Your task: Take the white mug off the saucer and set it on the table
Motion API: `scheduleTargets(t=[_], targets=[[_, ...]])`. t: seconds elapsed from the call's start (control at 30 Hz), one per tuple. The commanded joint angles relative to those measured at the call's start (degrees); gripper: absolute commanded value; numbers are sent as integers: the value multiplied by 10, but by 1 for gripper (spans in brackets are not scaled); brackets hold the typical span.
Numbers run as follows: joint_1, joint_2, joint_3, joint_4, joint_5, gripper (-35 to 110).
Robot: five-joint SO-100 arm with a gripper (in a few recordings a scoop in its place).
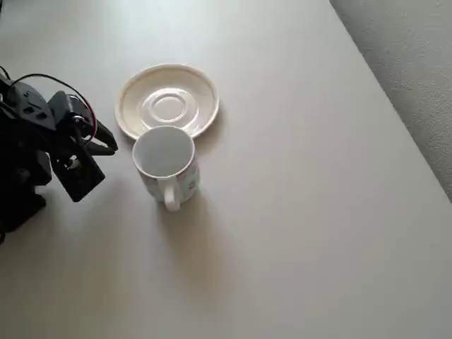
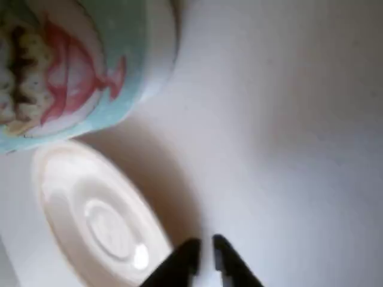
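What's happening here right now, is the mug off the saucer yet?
Yes. In the overhead view the white mug stands upright on the table, right beside the saucer, which now has nothing on it; its handle points toward the lower edge of the picture. The gripper is to the left of the mug, apart from it and holding nothing. In the wrist view its fingertips sit close together, nearly closed, over the saucer's edge, with the mug's painted side at upper left.

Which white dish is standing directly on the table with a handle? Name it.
The white mug: it has a loop handle and stands upright on the table, beside the flat, handleless saucer.
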State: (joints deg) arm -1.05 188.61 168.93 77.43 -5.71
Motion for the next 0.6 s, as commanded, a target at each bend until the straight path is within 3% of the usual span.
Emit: scheduleTargets(t=[0.0, 0.57], targets=[[4, 3, 0, 0, -4, 2], [8, 3, 0, 0, 0, -2]])
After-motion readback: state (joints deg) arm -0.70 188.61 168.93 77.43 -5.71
